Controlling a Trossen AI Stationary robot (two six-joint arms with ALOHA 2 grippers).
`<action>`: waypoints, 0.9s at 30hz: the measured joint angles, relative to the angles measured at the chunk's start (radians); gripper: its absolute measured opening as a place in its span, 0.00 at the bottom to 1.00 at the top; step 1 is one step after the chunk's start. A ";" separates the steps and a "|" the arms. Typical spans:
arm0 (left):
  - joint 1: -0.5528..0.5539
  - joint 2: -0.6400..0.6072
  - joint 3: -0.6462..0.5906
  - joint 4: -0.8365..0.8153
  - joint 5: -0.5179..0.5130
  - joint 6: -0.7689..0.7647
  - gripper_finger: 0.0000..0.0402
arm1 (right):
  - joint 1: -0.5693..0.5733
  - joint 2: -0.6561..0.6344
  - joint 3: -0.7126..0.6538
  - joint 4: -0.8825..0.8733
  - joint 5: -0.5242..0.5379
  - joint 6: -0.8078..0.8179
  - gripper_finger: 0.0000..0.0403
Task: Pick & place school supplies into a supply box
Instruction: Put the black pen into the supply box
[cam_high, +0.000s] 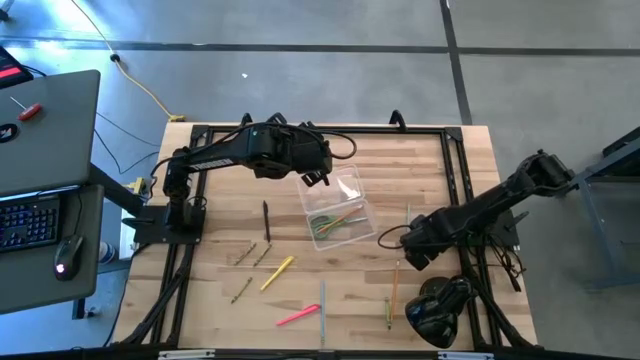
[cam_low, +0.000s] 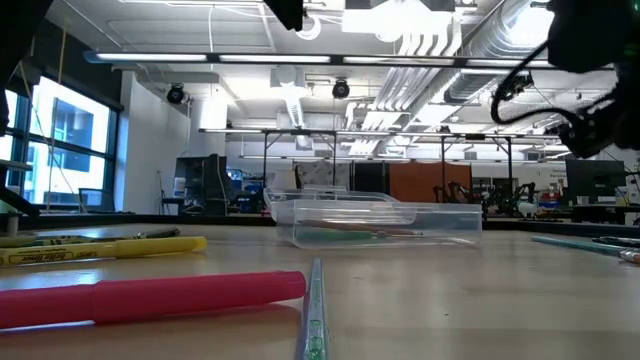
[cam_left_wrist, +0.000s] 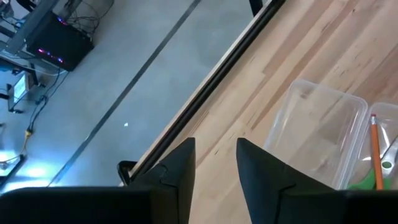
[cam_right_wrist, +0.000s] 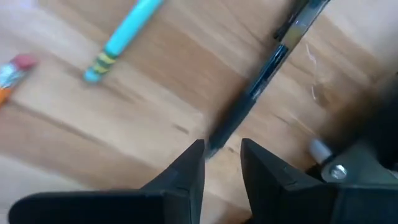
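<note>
**Right arm lines up on a dark pen**

Nearest, a pink marker (cam_high: 298, 316) and yellow marker (cam_high: 277, 272) lie loose. On the right, the right gripper (cam_right_wrist: 222, 163) hovers low, slightly parted and empty, over a dark pen (cam_right_wrist: 261, 81); it should straddle the barrel squarely before closing. Farther back, the supply box (cam_high: 336, 208) holds several supplies. The left gripper (cam_left_wrist: 215, 163), parted and empty, hangs above its far end.

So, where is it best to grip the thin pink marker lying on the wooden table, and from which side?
Grip the thin pink marker near the middle of its barrel, coming straight down from above. It lies flat on the wooden table with bare wood on both long sides, so the fingers can probably close across its narrow width. The clear pen lies close to one end; stay off it.
</note>
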 joint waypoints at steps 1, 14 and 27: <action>0.000 0.000 0.000 0.000 0.000 0.000 0.37 | 0.000 0.000 -0.021 0.025 -0.001 0.013 0.21; 0.000 0.000 0.000 0.001 -0.005 0.022 0.37 | 0.008 -0.008 -0.158 0.188 0.055 0.032 0.16; 0.000 -0.068 0.002 0.001 -0.058 0.028 0.37 | 0.006 0.001 0.047 0.160 0.278 -0.211 0.04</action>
